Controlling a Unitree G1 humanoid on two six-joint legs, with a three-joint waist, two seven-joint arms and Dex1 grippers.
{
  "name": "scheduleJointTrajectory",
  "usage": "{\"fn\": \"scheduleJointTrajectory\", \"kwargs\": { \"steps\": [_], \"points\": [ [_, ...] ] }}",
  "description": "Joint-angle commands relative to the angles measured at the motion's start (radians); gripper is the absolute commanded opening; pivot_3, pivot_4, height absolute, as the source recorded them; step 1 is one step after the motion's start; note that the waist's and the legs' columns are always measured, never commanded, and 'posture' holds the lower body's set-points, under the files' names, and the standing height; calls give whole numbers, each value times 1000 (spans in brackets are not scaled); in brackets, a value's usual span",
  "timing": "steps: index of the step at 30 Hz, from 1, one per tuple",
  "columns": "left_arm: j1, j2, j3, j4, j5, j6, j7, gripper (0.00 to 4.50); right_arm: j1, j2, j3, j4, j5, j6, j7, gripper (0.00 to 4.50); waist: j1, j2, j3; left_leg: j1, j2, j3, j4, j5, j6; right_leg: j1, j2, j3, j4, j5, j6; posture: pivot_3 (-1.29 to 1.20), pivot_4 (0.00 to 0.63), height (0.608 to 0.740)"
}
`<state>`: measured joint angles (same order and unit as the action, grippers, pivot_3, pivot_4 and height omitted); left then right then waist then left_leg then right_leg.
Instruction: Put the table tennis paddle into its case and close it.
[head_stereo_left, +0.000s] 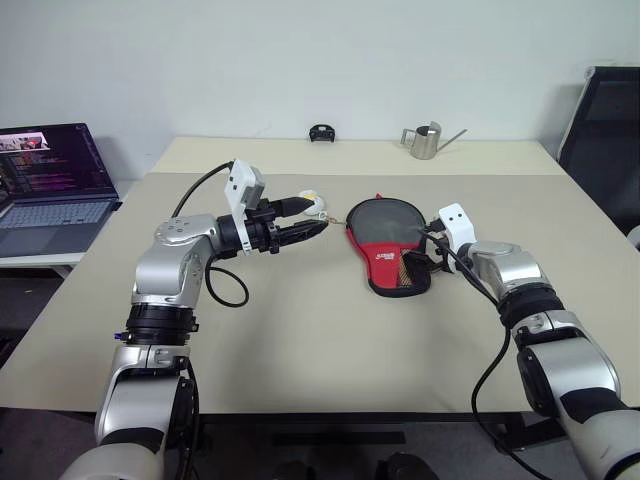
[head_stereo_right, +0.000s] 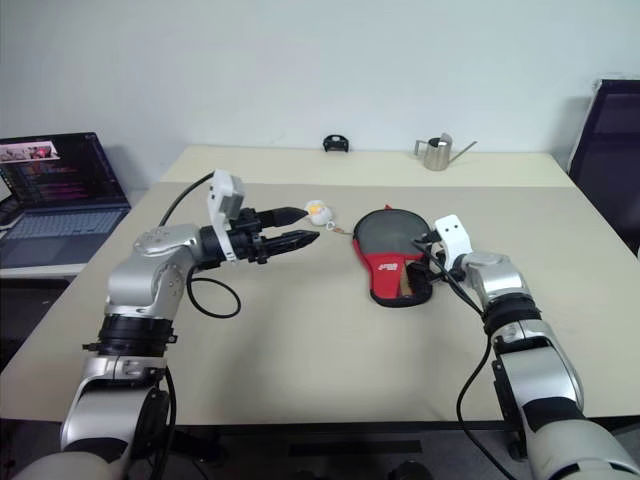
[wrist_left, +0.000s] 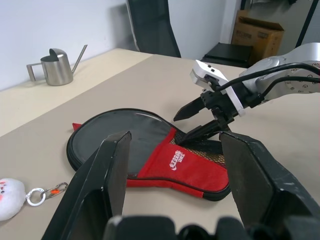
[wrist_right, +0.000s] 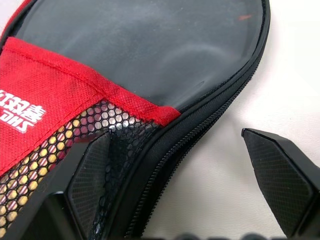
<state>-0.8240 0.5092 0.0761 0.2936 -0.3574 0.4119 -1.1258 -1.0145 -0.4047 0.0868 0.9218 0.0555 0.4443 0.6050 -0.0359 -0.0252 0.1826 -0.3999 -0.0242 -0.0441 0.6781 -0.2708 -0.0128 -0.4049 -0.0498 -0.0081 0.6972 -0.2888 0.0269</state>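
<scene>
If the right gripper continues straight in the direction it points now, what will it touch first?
Most likely the case: the open right gripper already straddles its zippered edge near the mesh pocket, one finger above the mesh; contact is unclear.

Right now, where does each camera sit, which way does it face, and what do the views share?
Left eye: on the head, looking forward and down at the table; both arms show.
Right eye: beside it, same scene.
Left wrist: looks along the open left tool toward the case and right tool.
Right wrist: close on the case edge between its own open fingers.
Shared: the case in all four.
</scene>
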Motion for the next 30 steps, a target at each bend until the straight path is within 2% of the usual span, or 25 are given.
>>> {"fn": "scheduleJointTrajectory", "kwargs": {
  "steps": [1, 7, 13, 23, 30],
  "points": [
    [-17, 19, 9, -32, -22, -10, -3, 3082, 6, 22, 29, 35, -40, 1, 17, 3654, 0, 0, 0, 0, 0, 0, 0, 0, 0, 0, 0, 0, 0, 0, 0, 0, 150, 740],
    [-8, 28, 8, -31, -19, -14, -6, 3082, 31, 53, 44, 3, -54, 24, 32, 1712, -6, 0, -1, 2, 0, 0, 0, 0, 0, 1, 0, 0, 1, 0, -1, 0, 150, 740],
    [27, 59, 13, -44, -22, -3, -15, 3082, 64, 76, 41, -47, -67, 53, 14, 80, -13, 0, -1, 2, 0, -1, 0, 0, 0, 1, 0, 0, 2, 1, -1, 0, 150, 740],
    [162, 171, 12, -137, -64, 61, -97, 3082, 143, 76, -8, -320, -21, 217, -45, 34, -11, 0, -2, 1, 0, -2, 0, 0, 0, 1, 0, -1, 1, 1, -1, 0, 150, 740],
    [152, 213, -1, -144, -72, 71, -135, 3082, 174, 72, -53, -604, 46, 448, -51, 34, -10, 1, -1, 0, 0, -2, -1, 0, 0, 0, 0, -1, 0, 1, -1, 0, 150, 740]
  ]
}}
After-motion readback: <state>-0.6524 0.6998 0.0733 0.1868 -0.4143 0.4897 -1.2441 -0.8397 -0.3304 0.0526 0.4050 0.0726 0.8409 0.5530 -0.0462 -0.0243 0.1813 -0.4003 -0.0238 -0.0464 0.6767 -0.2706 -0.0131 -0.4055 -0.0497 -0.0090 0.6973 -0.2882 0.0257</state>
